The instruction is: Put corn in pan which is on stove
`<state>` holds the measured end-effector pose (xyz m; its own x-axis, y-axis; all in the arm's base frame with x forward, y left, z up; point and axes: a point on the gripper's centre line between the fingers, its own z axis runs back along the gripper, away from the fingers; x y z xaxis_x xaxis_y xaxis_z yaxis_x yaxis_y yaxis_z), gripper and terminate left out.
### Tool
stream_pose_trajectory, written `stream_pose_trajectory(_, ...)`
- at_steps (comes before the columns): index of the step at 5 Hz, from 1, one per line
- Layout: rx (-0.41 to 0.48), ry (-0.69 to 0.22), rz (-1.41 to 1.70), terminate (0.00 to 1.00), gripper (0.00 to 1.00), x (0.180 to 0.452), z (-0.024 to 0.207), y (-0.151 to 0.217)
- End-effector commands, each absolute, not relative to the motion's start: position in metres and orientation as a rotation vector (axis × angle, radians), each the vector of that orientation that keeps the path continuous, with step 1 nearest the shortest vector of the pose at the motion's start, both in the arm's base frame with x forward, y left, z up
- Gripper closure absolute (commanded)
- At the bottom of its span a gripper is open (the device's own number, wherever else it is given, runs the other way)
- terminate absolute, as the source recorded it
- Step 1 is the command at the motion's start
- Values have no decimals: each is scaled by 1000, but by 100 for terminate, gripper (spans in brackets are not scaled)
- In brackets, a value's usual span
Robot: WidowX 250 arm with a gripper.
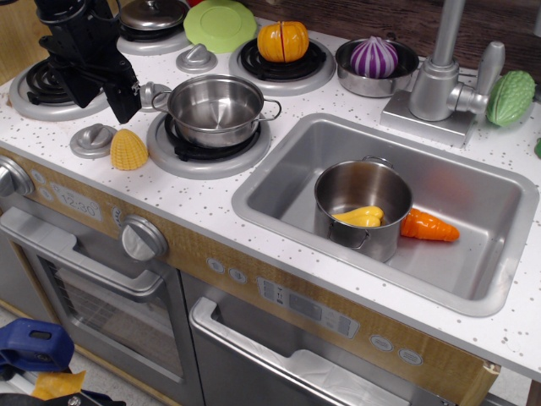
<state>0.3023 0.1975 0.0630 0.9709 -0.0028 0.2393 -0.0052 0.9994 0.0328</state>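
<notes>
The corn (128, 150), small, yellow and ridged, lies on the white speckled stove (211, 203) just left of the front burner. The pan (215, 108), wide and shiny with wire loop handles, sits empty on that front burner. My gripper (127, 103) is black and hangs above the stove at the upper left, just above and slightly behind the corn and left of the pan. It holds nothing; its jaws stand wide open.
An orange pumpkin (283, 41) sits on the back burner. A steel bowl with a purple onion (374, 57) is beside the faucet (439, 76). In the sink (499, 211), a taller pot (362, 207) holds a smooth yellow vegetable; a carrot (429, 227) lies beside it. A green lid (220, 24) and lidded pot (152, 15) stand behind.
</notes>
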Motion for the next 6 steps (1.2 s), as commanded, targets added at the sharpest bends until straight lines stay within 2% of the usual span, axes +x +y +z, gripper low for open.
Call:
stream_pose_trajectory(1, 33, -242, 1, 0, 0, 302, 63, 198)
stream_pose_trajectory(5, -17, -308, -12, 0, 0, 307, 24, 203)
stream_pose_trajectory(6, -15, -329, 5, 0, 100, 307, 15, 200)
